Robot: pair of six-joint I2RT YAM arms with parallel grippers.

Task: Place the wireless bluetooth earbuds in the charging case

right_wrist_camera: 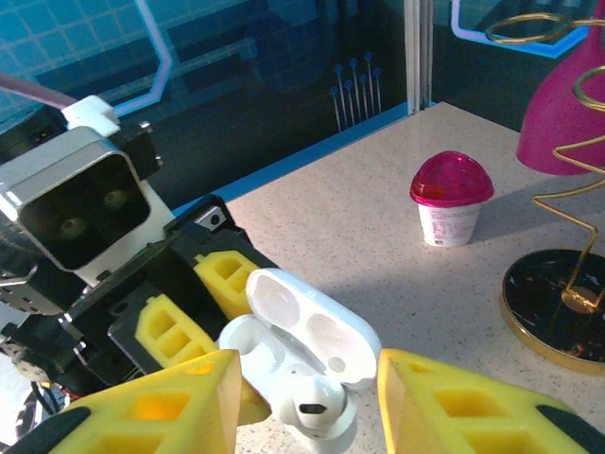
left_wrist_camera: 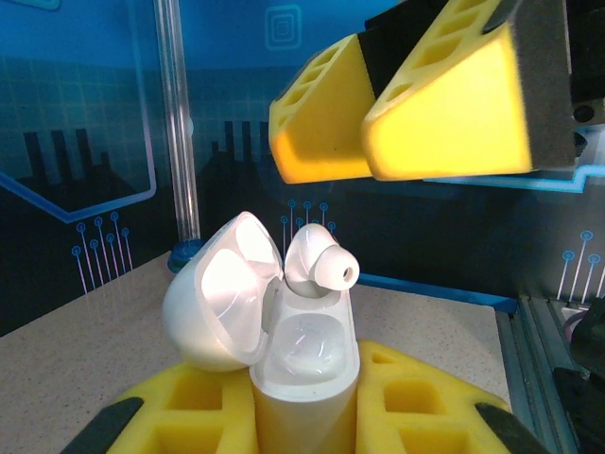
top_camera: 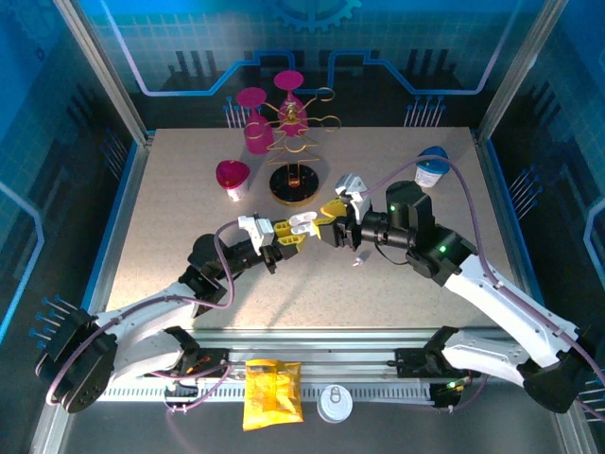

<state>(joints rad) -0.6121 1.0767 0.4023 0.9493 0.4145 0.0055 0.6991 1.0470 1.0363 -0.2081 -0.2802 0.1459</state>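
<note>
Half-seated earbud (left_wrist_camera: 317,260) in open charging case (left_wrist_camera: 302,378).
Clamped by left gripper (left_wrist_camera: 302,421); under right gripper (right_wrist_camera: 312,395) fingers, spread, touching neither.

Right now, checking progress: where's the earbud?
Left wrist view: the earbud stands, tip up, in the open case, which the left pincer holds mid-table, under the right pincer.

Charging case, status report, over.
Left claw shut on charging case. Right claw open, above it. One earbud upright in its slot, sticking out. Lid back, out of the way.
</note>
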